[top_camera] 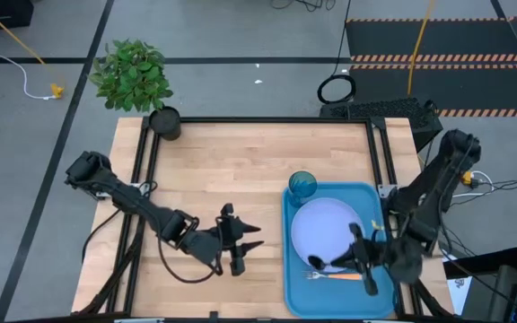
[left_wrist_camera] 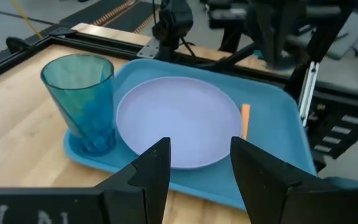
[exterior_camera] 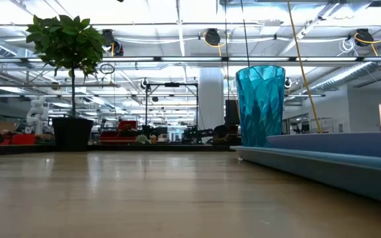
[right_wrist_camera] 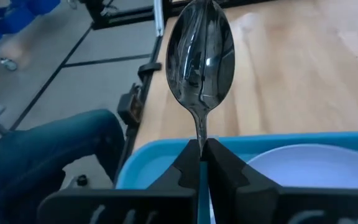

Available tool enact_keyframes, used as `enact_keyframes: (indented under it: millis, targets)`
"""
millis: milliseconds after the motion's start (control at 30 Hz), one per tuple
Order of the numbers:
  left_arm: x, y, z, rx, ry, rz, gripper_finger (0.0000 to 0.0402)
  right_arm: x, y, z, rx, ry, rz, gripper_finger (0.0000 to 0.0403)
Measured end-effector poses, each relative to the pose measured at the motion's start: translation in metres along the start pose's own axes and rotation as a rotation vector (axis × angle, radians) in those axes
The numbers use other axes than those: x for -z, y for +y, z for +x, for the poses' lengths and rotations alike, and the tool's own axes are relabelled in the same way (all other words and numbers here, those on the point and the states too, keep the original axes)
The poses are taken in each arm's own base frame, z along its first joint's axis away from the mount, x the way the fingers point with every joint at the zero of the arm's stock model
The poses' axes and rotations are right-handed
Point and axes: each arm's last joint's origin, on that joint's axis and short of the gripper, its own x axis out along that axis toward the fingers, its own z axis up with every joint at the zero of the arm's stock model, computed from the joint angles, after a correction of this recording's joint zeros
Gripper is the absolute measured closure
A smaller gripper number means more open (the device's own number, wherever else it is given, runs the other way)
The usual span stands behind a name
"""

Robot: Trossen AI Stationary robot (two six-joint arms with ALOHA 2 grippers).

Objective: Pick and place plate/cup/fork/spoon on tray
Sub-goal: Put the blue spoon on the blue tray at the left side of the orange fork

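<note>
Clamped on the spoon [right_wrist_camera: 201,62], the right pincer [top_camera: 363,261] sits high over the near right part of the tray [top_camera: 299,296], at the lower right of the high view. Its fingers pinch the thin neck just under the dark bowl, so the bowl sticks out past the tips; that grip probably lets the handle end go down first onto the tray. The right arm reaches in from the right edge of the table [top_camera: 240,161] and folds back on itself, wrist turned toward the plate [top_camera: 328,231].

The plate already lies in the middle of the tray, the cup [top_camera: 302,186] stands upright in the tray's upper left corner, and the fork [top_camera: 341,276] lies along the plate's lower edge, orange handle to the right. Only the spoon seems left to set down, likely beside the fork.

The left pincer [top_camera: 240,240] waits with fingers apart over bare table at lower centre, pointed toward the tray, well clear of the work.
</note>
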Motion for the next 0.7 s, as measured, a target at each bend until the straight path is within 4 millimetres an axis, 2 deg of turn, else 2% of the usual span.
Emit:
enact_keyframes:
  millis: [300, 433, 533, 700]
  targets:
    - [0.003, -0.018, -0.001, 0.044, -0.077, -0.065, 0.0231, 0.017, 0.056, 0.034, 0.025, 0.057, -0.015, 0.0401]
    - [0.005, -0.022, 0.001, 0.057, -0.096, -0.082, 0.0231, 0.026, 0.075, 0.052, 0.042, 0.086, -0.037, 0.0401]
    - [0.004, -0.024, 0.0, 0.065, -0.105, -0.102, 0.0231, 0.036, 0.081, 0.061, 0.072, 0.12, -0.018, 0.0401]
    - [0.006, -0.028, -0.003, 0.07, -0.11, -0.101, 0.0231, 0.056, 0.078, 0.068, 0.154, 0.183, 0.018, 0.0401]
